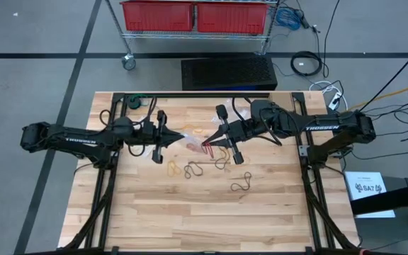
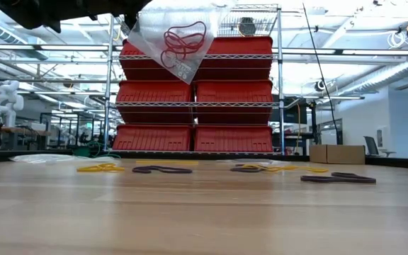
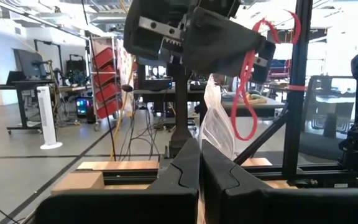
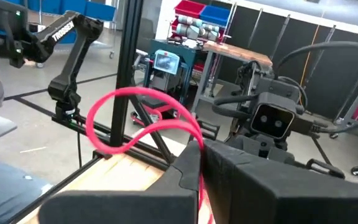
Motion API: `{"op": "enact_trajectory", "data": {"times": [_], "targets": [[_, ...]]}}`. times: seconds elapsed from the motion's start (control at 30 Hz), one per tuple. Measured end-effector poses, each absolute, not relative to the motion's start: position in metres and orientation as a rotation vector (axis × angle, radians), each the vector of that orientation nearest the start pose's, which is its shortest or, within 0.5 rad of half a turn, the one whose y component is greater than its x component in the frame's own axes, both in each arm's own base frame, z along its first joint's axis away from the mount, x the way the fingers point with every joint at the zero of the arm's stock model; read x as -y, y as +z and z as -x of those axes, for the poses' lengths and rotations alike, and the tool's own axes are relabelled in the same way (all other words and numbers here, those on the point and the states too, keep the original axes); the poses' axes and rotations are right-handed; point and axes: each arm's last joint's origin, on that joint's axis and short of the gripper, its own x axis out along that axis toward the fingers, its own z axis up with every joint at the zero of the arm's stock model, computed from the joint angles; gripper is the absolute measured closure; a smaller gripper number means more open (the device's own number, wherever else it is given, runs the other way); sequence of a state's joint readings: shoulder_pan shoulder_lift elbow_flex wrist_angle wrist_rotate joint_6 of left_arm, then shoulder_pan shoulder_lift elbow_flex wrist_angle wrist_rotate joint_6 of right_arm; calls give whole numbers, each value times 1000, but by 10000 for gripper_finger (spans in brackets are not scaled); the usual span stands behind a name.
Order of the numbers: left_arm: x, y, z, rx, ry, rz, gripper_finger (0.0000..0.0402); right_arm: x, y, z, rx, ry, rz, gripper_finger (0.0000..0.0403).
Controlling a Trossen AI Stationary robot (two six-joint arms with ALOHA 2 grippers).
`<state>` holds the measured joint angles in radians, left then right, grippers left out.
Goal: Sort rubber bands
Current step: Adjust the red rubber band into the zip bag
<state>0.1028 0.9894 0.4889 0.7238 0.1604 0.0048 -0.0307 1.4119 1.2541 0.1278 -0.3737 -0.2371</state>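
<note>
A clear plastic bag (image 2: 176, 39) hangs in the air above the middle of the wooden table (image 1: 204, 212), pinched at its edge by the left gripper (image 3: 199, 171), whose fingers are pressed together on the film. Inside the bag lie several red rubber bands (image 2: 183, 41), gathered toward its lower corner; nothing else can be made out in it. Facing it from the other side, the right gripper (image 4: 201, 155) is clamped on a single red rubber band (image 4: 138, 121), which loops loosely out from between its closed fingers, raised off the table just beside the bag. On the tabletop below and around both grippers lie the unsorted loose bands: yellowish tan bands (image 2: 101, 168) and black bands (image 2: 163, 170) scattered near the centre, with one black band (image 1: 241, 185) lying apart toward the front. Beyond the table stands a wire shelf (image 2: 197, 99) stacked with red bins (image 2: 154, 92), whose contents cannot be seen.
</note>
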Motion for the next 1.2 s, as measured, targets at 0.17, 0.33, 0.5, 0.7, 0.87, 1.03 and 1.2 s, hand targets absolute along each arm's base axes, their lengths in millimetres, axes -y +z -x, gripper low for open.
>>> {"op": "enact_trajectory", "data": {"times": [0.17, 0.33, 0.5, 0.7, 0.87, 1.03, 1.2], "targets": [[-17, 281, -212, 225, -57, -34, 402, 0, 377, -330, -5, 345, 225, 403], [-16, 281, -212, 224, -64, -33, 402, 5, 375, -332, -11, 331, 226, 403], [-15, 281, -212, 223, -68, -33, 402, 9, 376, -331, -8, 317, 234, 403], [-15, 280, -212, 215, -72, -32, 402, 9, 390, -329, 10, 336, 256, 403], [-15, 280, -212, 215, -72, -32, 402, 9, 392, -328, 1, 339, 258, 403], [-15, 280, -212, 215, -73, -33, 402, 9, 391, -328, -5, 339, 263, 403], [-15, 280, -212, 215, -73, -32, 402, 9, 392, -328, 1, 339, 268, 403]]}}
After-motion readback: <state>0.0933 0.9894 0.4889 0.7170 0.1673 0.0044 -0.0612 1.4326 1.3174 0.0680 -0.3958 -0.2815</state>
